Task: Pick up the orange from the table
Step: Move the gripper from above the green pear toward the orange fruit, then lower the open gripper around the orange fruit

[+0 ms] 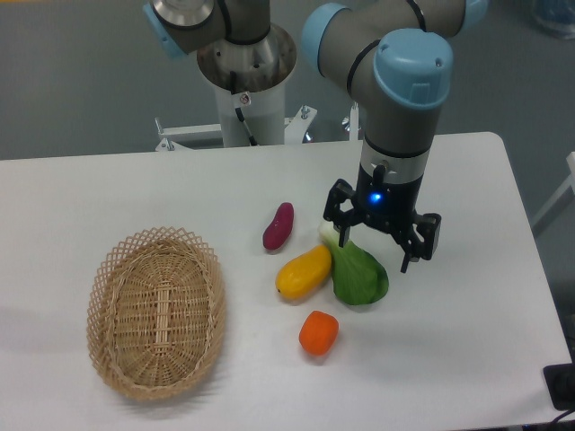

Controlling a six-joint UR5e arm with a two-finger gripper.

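The orange (318, 332) is small, bright orange and rounded. It lies on the white table (467, 359) near the front, just below the yellow fruit. My gripper (375, 252) hangs above and to the right of it, over the green vegetable. Its fingers (343, 237) are spread apart and hold nothing. The orange is apart from the gripper, down and to the left of it.
A yellow mango-like fruit (304, 273) lies just above the orange. A green leafy vegetable (358, 273) lies beside it under the gripper. A purple sweet potato (278, 226) lies farther back. A woven wicker basket (155, 311) stands at the left.
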